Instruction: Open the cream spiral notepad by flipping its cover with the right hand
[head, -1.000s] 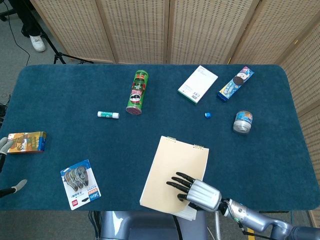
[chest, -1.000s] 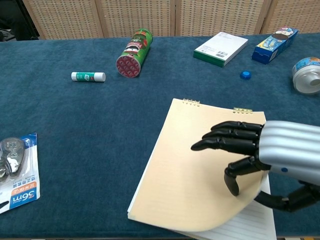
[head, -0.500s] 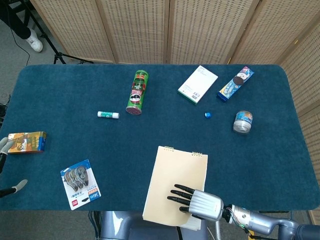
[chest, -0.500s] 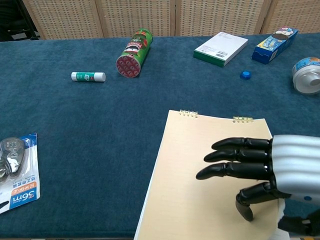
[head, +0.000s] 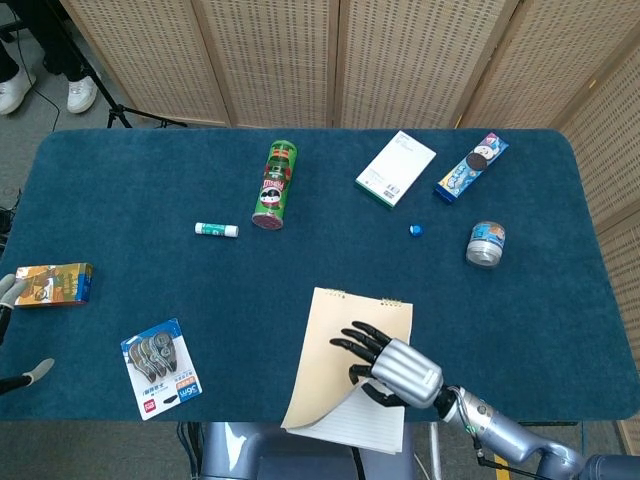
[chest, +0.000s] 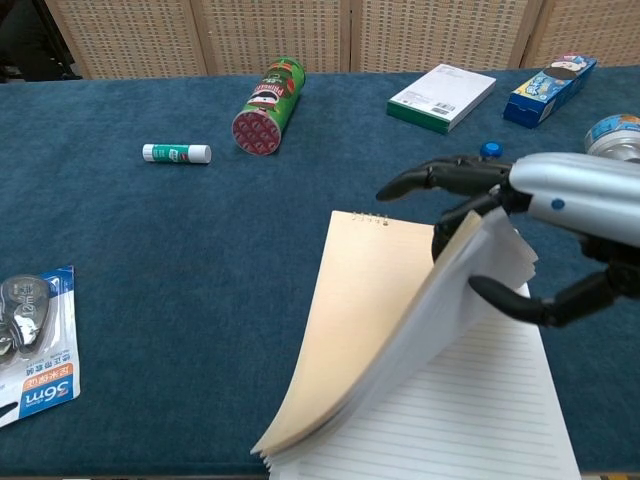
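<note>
Nearest me, at the front edge of the dark blue felt-covered table (head: 120, 190), lies the cream spiral-bound notepad (head: 340, 340), its wire binding on the far edge and its near end overhanging slightly. My right hand (chest: 520, 215), black-fingered with a silver back, has the cream cover and what looks like a wad of sheets pinched at the near right corner, fingers on top and thumb underneath, so a lined white page (chest: 450, 420) is exposed below. That worries me: I judge I have caught more than the cover alone.

To do this step well I would carry the corner up and away, toward the binding, in an arc, not pull it sideways, because the pad is free to slide on the felt. If pages ride along, I would ease the pinch and let them fall before going over the top. I would let go only once the cover passes vertical.

My left hand (head: 8, 292) sits at the table's left edge, barely in view; I cannot tell how its fingers lie.

Farther off, a blue capsule-shaped small object (head: 416, 230) and a round plastic jar on its side (head: 486, 243) lie beyond the binding, so the cover may land over the blue object. The green snack tube (head: 275, 184) is well apart.
</note>
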